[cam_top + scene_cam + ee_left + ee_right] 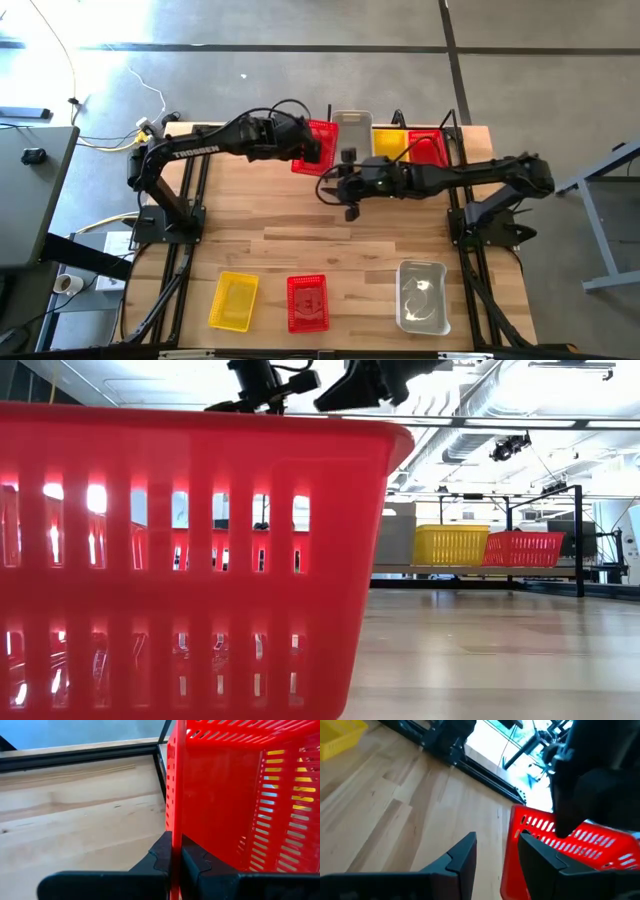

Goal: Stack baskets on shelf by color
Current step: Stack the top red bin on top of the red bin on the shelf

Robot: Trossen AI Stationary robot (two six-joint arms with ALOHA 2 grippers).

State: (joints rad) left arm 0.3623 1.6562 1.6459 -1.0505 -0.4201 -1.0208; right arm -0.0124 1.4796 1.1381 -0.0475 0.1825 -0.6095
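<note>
Red basket in grip [316,147]: a perforated plastic basket carried above the far part of the desk, just beside the shelf, its side wall pinched edge-on in the left wrist view.
Left pincer [175,862]: clamped tight on the thin wall of that red basket, one finger on each face of the wall; in the high view the left arm reaches across from the desk's left side to it.
Right pincer [496,851]: fingers partly open and holding nothing, hanging over the bare wood near the middle of the desk, close to the carried red basket.
Shelf [452,135]: thin black rod rack along the desk's far edge, right of centre.
On the shelf: a whitish-clear basket [352,127], then a yellow basket [389,142], then a red shelf basket [429,150], side by side; how many lie nested in each spot cannot be told.
Near edge of the desk: a lone yellow basket [234,301], a front red basket [307,302] and a lone clear basket [422,296] stand in a row, well apart from each other; the front red basket fills most of the low view.
Desk [300,230]: pale wooden planks, with black arm-mount frames on both sides.
</note>
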